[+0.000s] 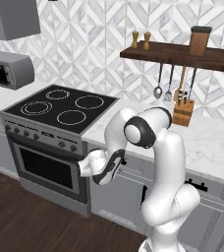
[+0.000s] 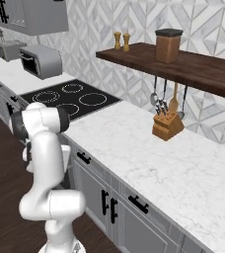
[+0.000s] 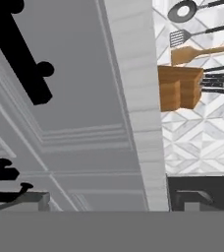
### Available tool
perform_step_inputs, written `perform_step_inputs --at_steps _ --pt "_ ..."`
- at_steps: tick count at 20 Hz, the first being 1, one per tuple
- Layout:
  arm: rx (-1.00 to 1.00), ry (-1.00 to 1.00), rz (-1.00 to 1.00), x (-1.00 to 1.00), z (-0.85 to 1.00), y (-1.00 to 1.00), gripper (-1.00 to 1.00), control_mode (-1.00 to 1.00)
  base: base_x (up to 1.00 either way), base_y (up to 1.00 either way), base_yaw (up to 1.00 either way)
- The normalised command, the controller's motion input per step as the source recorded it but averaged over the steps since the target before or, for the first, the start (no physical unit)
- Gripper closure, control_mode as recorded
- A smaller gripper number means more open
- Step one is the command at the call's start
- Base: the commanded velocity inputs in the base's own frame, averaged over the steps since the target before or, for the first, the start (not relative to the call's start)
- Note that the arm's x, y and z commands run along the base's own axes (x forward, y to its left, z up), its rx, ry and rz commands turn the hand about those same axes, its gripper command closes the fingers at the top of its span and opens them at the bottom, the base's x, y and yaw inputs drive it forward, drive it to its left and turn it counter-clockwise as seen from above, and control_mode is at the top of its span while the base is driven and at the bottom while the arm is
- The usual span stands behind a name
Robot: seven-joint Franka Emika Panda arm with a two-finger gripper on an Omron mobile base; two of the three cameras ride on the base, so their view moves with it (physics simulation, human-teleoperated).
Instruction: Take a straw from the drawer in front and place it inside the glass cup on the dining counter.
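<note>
Toaster oven [image 1: 7,69], boxy grey metal, sits far left on the marble desk [image 1: 207,142]. Next comes the flat black glass stove [image 1: 62,107] with white rings. The white arm bends low before the grey panelled drawer [image 3: 79,98] with its black bar handle [image 3: 20,54], claw spread wide, holding nothing. Rightward stands a blocky wooden knife block [image 1: 183,112].

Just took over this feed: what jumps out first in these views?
The white arm folds down in front of the grey cabinets, beside the black stove on its left. A wooden knife block stands on the marble worktop under hanging utensils. In the hand view, a black drawer handle looms close.
</note>
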Motion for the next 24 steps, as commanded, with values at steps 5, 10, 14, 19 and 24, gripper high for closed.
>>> perform_step_inputs --at_steps 5,10,14,19,24 --pt "-0.11 -0.01 0.00 0.24 -0.06 0.14 -1.00 -1.00 0.00 0.00 0.00" --pt "-0.01 0.00 0.03 0.34 -0.24 0.02 -1.00 -1.00 0.00 0.00 0.00" --pt "-0.01 0.00 0.05 0.29 -0.40 0.00 -1.00 -1.00 0.00 0.00 0.00" --pt "-0.03 0.00 0.05 0.38 -0.28 0.00 -1.00 -1.00 0.00 0.00 0.00" --pt "-0.01 0.00 0.11 0.47 -0.13 0.00 -1.00 -1.00 0.00 0.00 0.00"
